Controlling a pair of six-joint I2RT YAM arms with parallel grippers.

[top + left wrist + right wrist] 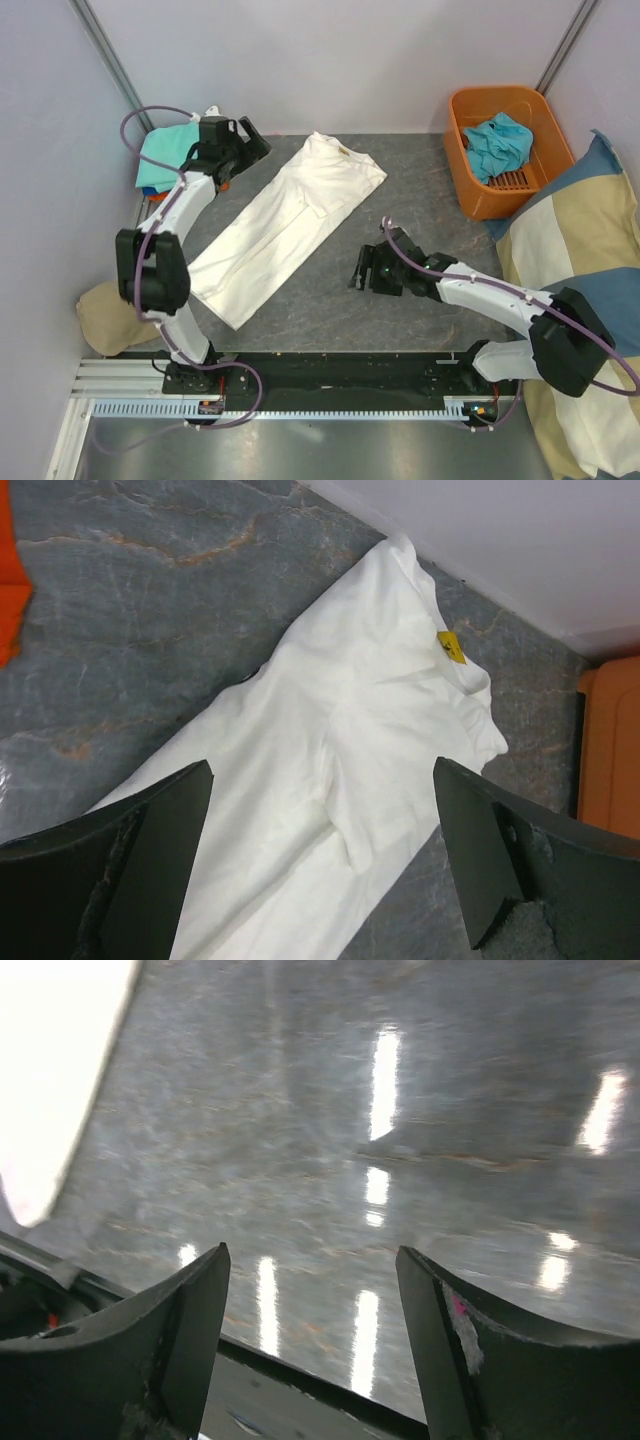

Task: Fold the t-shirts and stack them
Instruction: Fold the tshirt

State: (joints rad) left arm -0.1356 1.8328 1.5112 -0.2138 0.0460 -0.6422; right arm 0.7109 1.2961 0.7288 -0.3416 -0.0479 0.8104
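A large white t-shirt lies folded into a long strip, diagonal across the grey table. In the left wrist view the white t-shirt shows a yellow neck tag. My left gripper hovers by the shirt's upper left edge, open with nothing between its fingers. My right gripper sits low to the right of the shirt, open over bare table; the shirt's edge shows at its upper left. A teal t-shirt lies crumpled in the orange basket. Another teal t-shirt lies at the far left.
A tan cap rests at the near left table edge. A big blue-and-cream checked cushion fills the right side. A bit of orange cloth shows by the left arm. The walls close in at the back and left.
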